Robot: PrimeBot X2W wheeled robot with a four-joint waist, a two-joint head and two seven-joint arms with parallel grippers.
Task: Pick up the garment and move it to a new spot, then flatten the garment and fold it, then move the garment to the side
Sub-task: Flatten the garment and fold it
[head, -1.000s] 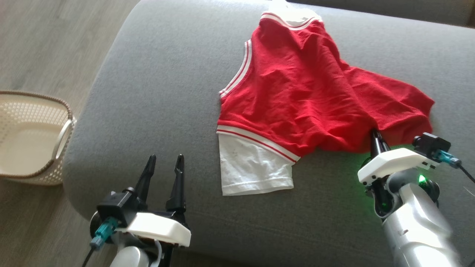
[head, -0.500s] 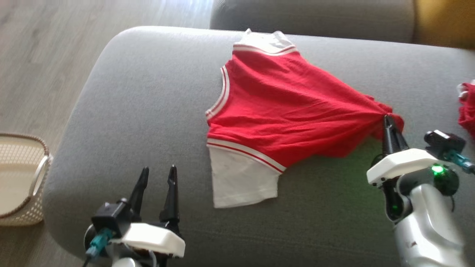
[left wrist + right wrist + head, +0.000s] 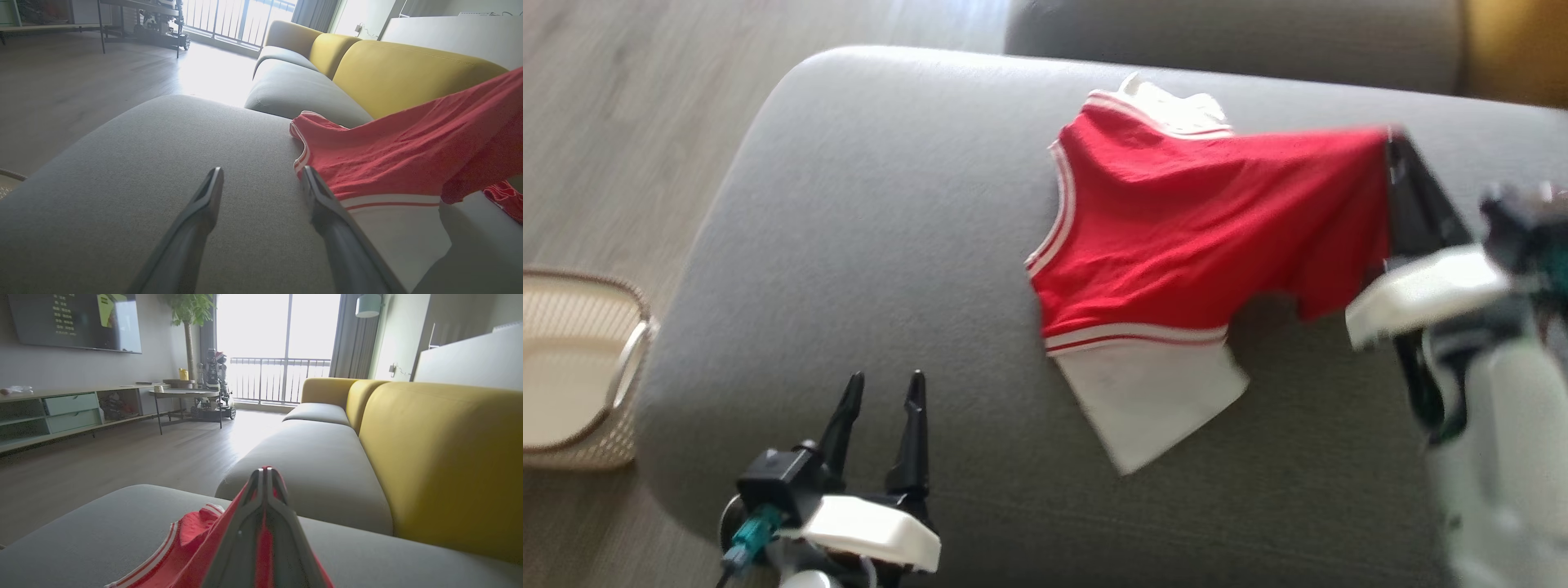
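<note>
Right now my right gripper (image 3: 1395, 145) is pinched tight on one corner of the garment (image 3: 1201, 237) — the red cloth is squeezed between my two dark fingers. In the right wrist view a thin strip of red shows between them, and more red shows at both sides. That corner is held up in the air over the right part of the grey seat cushion (image 3: 890, 204), near its far edge. From there the cloth hangs down in a slope to the rest of the garment, which lies on the cushion. The red part with the white stripes sits close to the far edge. The white end points toward the near edge and lies flat, a bit crooked. My left gripper (image 3: 885, 380) is wide apart and holds nothing. It hangs over the near edge of the cushion, toward the left corner, with the fingers pointing at the far edge. In the left wrist view its right finger sits just beside the striped edge of the garment, but I cannot tell if it touches. A pale basket (image 3: 580, 367) stands on the floor (image 3: 629, 98) off the left end of the cushion. The yellow backrest (image 3: 441, 457) runs along the right side — well apart from the cloth.
</note>
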